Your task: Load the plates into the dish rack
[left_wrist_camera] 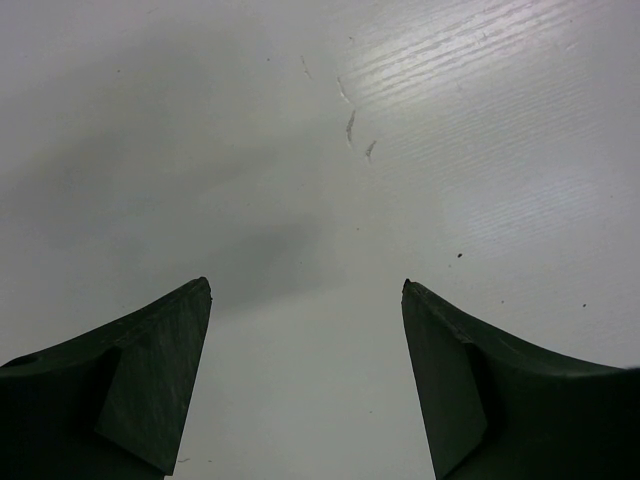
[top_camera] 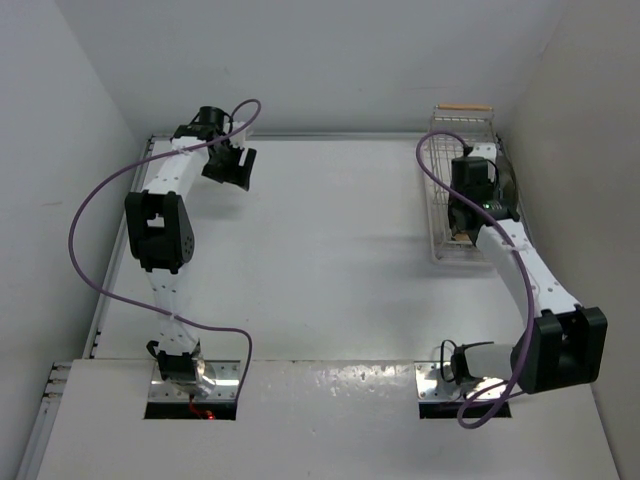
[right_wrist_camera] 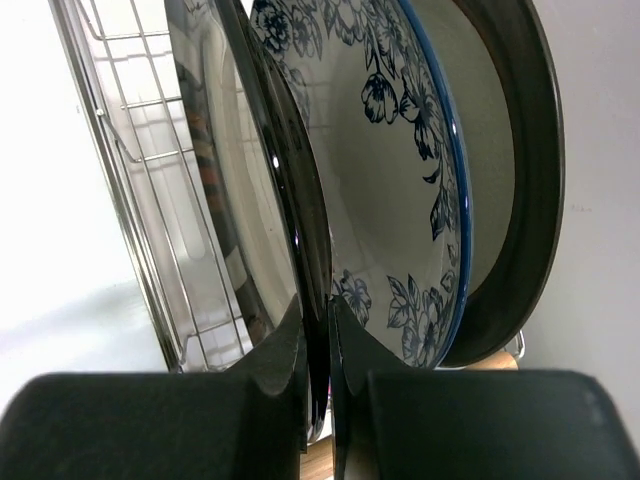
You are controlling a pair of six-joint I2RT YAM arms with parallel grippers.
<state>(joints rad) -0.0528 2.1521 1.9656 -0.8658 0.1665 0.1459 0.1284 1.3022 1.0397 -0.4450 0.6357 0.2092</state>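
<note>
**Operator:** Gripper status, right arm?

**Technician:** Right gripper (right_wrist_camera: 318,335) is pinching the upper rim of the glossy-rimmed plate (right_wrist_camera: 296,190), with one finger on each face.

**Operator:** Container and contents?

**Technician:** Dish rack (top_camera: 436,215) sits at the far right of the surface (top_camera: 320,250), near the right wall. Three plates stand on edge inside it, side by side. The glossy-rimmed plate is next to the rack's wire wall, the blue floral plate (right_wrist_camera: 390,170) is in the middle, and the brown-rimmed plate (right_wrist_camera: 520,180) is on the other side. Whether neighbouring plates touch cannot be determined.

**Operator:** Surroundings and obstructions?

**Technician:** Right arm (top_camera: 520,270) reaches over the rack and hides most of its interior in the top view. One wooden handle (top_camera: 467,106) shows at the rack's far end. Left gripper (left_wrist_camera: 307,285) is at the far left, well apart from the rack, with its jaws spread above the surface.
</note>
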